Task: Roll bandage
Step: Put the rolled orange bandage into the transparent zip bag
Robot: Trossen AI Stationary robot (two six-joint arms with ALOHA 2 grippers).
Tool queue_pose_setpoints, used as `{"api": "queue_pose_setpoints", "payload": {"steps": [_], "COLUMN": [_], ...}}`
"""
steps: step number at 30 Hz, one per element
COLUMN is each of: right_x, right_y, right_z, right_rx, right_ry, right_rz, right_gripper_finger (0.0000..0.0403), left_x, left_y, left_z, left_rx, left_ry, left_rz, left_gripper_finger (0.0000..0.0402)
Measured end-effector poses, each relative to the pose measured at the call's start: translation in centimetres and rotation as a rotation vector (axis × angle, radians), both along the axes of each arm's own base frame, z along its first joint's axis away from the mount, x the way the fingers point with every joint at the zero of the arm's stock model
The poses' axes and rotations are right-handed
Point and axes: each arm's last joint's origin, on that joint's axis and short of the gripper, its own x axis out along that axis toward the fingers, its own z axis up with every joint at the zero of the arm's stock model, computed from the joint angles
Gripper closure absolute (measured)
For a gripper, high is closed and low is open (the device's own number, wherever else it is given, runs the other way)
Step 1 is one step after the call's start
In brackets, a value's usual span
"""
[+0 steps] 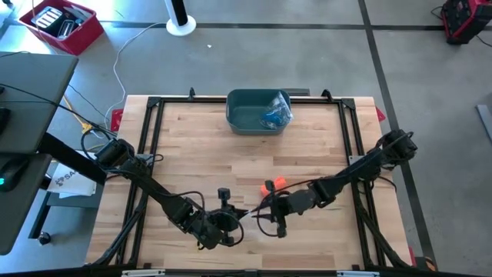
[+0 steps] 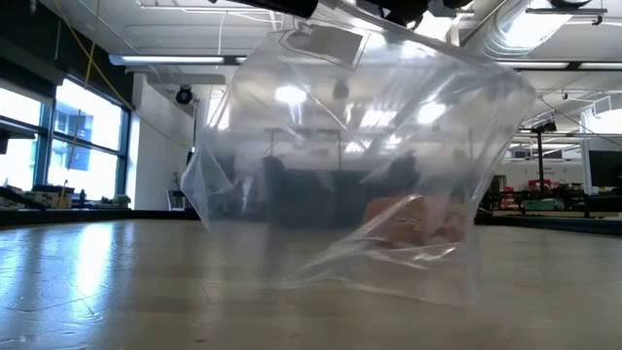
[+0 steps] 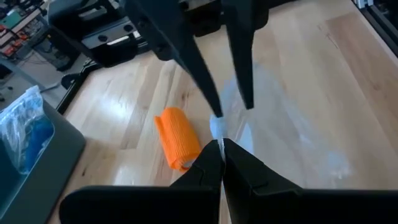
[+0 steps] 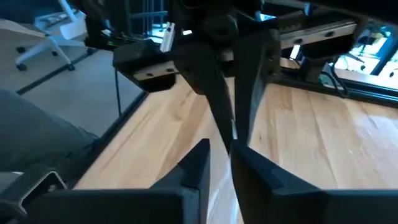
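Two pincers (image 1: 247, 213) meet, the left clamped on a clear bag (image 2: 340, 165); orange bandage roll (image 3: 177, 138) beside; teal bin (image 1: 250, 115) behind.

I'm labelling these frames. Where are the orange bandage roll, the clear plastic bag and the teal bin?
orange bandage roll (image 3: 178, 145): left wrist view, middle of its side.
clear plastic bag (image 2: 321, 185): low view, centre of its front face.
teal bin (image 1: 244, 117): high view, bare floor inside.

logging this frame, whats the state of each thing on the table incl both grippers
left gripper: shut on the clear plastic bag
right gripper: jaws narrow around the bag's top edge, grip unclear
clear plastic bag: lifted, hanging between both grippers
orange bandage roll: rolled up, lying on the table, outside the bag
teal bin: upright, holds a blue-and-clear packet
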Motion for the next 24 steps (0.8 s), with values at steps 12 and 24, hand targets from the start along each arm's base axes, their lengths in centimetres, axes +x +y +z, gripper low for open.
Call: {"api": "queue_pose_setpoints", "payload": {"steps": [12,24], "right_x": [-0.05,0.03], "right_y": [-0.2,-0.15], "right_z": [-0.27,-0.05], "right_rx": [-0.052,-0.008], "right_ry": [0.015,0.001], "right_rz": [-0.042,-0.043], "right_gripper_finger": [0.0368,0.0286], "left_x": [0.02,0.16], "left_y": [-0.02,-0.31], "left_z": [0.06,0.39], "left_rx": [-0.011,-0.048], "left_ry": [-0.007,-0.043], "left_rz": [0.004,-0.009], "left_gripper_finger": [0.0401,0.0401]}}
